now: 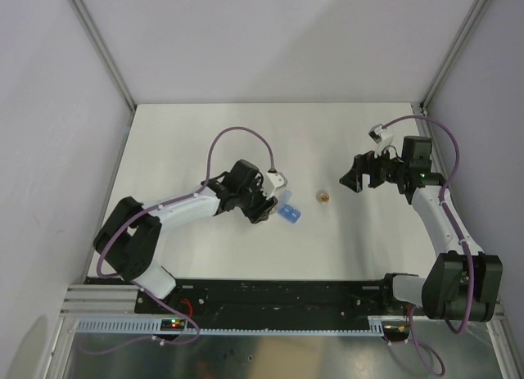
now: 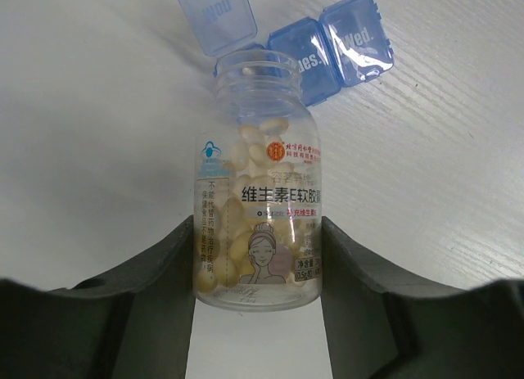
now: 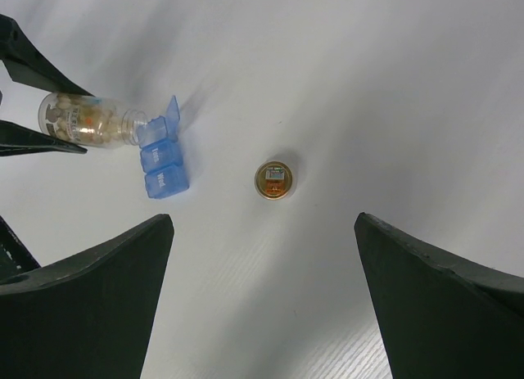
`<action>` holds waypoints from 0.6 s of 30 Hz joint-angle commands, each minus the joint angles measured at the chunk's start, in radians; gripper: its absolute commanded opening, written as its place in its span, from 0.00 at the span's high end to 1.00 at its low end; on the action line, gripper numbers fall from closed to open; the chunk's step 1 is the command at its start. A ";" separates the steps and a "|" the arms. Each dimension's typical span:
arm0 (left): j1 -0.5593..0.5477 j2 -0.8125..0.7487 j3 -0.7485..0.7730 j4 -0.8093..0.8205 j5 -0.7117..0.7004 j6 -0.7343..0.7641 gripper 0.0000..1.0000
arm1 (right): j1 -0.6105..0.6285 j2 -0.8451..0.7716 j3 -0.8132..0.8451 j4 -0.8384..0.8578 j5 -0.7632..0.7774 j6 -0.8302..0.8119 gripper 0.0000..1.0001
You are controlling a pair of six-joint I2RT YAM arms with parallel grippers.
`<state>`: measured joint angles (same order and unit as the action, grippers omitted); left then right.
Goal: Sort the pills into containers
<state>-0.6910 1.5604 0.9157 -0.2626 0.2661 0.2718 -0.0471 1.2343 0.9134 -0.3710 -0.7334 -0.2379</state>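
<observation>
Your left tool (image 2: pixel 257 248) is clamped on a clear bottle (image 2: pixel 258 174) of pale pills (image 2: pixel 246 154), its uncapped mouth tipped at the open compartment (image 2: pixel 246 56) of the light-blue pill box (image 2: pixel 344 43), whose other two lids (image 2: pixel 307 56) are down. Your right tool (image 3: pixel 264 223) gapes wide, holding nothing, over a small amber cylinder (image 3: pixel 274 180) standing near the box. The box and cylinder rest on a white tabletop (image 1: pixel 205 133) between pale walls (image 1: pixel 49 109)

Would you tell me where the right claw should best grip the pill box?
Probably from above, across the narrow width of the pill box, at its two closed compartments. It lies flat, its long sides are bare there, and the other end has an open lid with the bottle mouth at it.
</observation>
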 commanded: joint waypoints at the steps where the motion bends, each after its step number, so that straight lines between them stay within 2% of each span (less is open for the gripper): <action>1: -0.009 0.012 0.055 -0.028 0.002 0.029 1.00 | 0.002 -0.012 -0.002 0.005 -0.025 -0.008 0.01; 18: -0.014 0.054 0.124 -0.123 -0.022 0.046 1.00 | 0.001 -0.006 -0.002 0.006 -0.032 -0.008 0.01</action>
<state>-0.6983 1.6073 0.9886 -0.3630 0.2497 0.2897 -0.0471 1.2343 0.9134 -0.3763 -0.7464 -0.2379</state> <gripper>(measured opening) 0.568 0.993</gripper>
